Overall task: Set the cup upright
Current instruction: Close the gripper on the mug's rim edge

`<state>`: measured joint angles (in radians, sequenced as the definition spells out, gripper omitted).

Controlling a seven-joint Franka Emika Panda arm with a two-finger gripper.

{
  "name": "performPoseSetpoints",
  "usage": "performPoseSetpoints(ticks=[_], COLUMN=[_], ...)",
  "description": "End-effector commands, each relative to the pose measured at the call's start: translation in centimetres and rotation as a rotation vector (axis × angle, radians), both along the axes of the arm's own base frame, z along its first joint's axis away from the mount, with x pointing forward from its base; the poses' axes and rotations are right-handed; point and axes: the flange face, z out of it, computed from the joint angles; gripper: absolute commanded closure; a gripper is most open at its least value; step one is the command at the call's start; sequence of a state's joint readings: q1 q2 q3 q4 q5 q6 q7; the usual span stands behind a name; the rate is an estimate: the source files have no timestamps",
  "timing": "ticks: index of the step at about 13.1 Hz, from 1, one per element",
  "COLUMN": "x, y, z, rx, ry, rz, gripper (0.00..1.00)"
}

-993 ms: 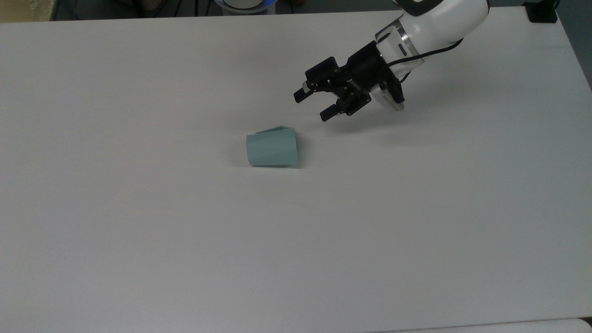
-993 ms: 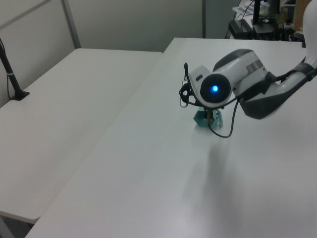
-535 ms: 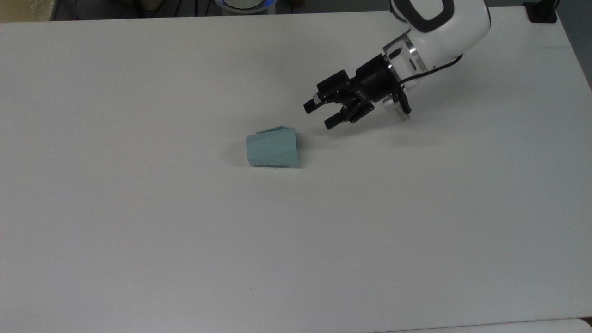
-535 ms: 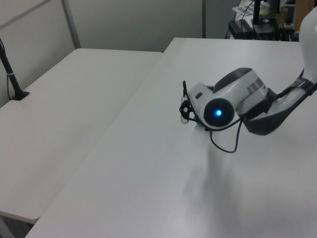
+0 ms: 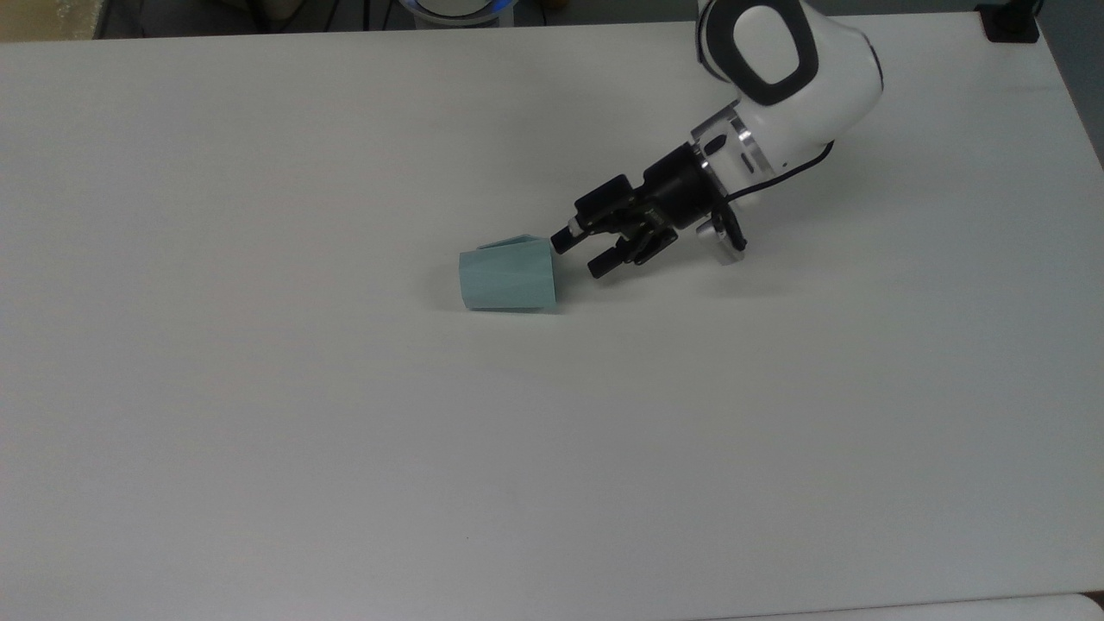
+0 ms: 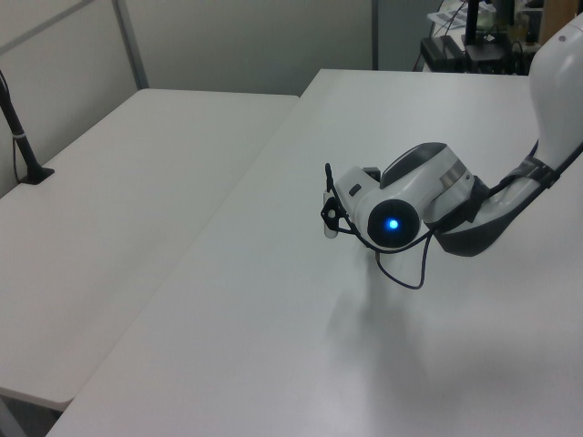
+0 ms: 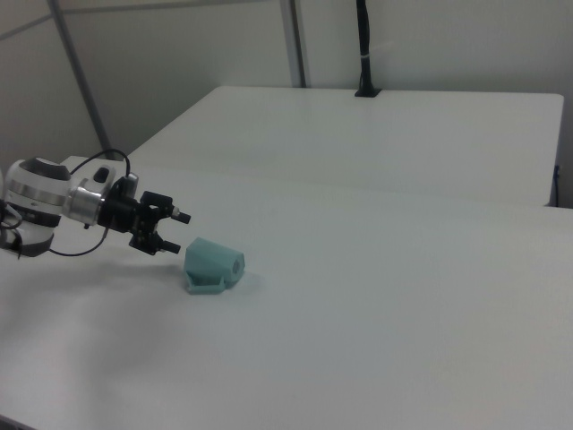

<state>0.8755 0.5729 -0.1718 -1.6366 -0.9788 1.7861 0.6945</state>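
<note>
The gripper (image 5: 580,254) has swung in and dropped low toward the cup (image 5: 507,276), which lies on its side mid-table (image 5: 259,431), wide rim facing the top view's right, jaws spread apart and empty just beside that rim.

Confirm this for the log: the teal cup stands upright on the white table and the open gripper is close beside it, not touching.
Not quite: the cup lies on its side on the white table, as the right view shows. The rest holds: the open gripper is close beside it, not touching.
</note>
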Motion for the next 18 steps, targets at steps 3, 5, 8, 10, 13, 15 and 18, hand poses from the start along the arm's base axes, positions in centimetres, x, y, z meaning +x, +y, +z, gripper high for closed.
performPoseSetpoints(ticks=[3, 5, 8, 10, 13, 15, 18], x=[2.4, 2.2, 1.4, 1.3, 1.3, 1.3, 1.3], y=[-2.6, -3.0, -4.2, -4.7, -5.0, -4.9, -4.9], z=[-0.6, -1.0, -3.3, -4.2, -4.1, -4.1, -4.1], rx=[-0.006, -0.005, -0.054, -0.064, -0.072, -0.075, -0.078], ry=[-0.023, -0.035, -0.018, -0.041, -0.052, -0.054, -0.053], rz=[-0.034, -0.060, -0.088, -0.126, -0.142, -0.138, -0.130], gripper=[0.13, 0.28, 0.50, 0.49, 0.69, 0.99, 1.00])
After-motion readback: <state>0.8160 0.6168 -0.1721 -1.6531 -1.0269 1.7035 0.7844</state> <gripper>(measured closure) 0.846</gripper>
